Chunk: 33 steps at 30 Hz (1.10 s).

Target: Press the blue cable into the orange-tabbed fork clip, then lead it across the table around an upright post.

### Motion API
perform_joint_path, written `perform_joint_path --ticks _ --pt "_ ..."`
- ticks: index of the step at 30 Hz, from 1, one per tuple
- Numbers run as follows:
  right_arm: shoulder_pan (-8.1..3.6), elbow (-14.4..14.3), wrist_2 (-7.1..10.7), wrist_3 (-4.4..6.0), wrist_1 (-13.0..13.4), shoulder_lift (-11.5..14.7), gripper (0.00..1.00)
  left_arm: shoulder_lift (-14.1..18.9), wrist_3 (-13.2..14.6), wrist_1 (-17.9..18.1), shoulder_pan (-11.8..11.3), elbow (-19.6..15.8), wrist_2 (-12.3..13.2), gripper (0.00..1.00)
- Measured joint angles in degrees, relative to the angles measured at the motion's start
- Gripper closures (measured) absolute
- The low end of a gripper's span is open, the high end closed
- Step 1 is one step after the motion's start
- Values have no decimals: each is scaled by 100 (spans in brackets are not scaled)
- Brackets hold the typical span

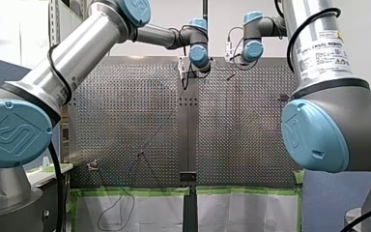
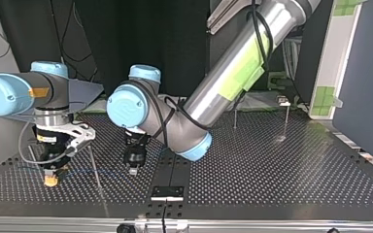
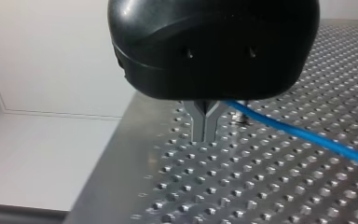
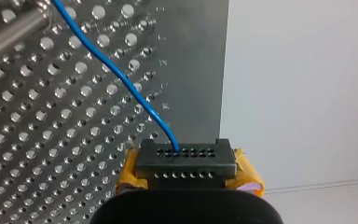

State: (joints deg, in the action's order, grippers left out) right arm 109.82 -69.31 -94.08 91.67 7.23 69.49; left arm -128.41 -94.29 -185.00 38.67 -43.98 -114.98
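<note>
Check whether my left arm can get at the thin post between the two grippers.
Probably yes. In the top view the post stands close beside my left gripper, with bare table between them. Only the blue cable runs low past it.

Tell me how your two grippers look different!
My left gripper is slim, black, with bare metal fingers; my right gripper wears yellow pads. In the top view, my right gripper carries a pale bracket above it; my left gripper shows none. Both point down at the table, right by the blue cable.
</note>
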Motion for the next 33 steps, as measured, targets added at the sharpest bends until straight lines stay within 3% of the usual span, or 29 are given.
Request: perform_joint_path --ticks 13,25,33 --pt "-218 0 93 109 5 0 100 -241 58 11 83 42 222 100" --pt "-360 -89 102 117 3 -6 100 -309 60 69 106 119 177 100" --pt "-385 -225 93 116 12 -10 100 -476 -49 60 97 218 216 100"
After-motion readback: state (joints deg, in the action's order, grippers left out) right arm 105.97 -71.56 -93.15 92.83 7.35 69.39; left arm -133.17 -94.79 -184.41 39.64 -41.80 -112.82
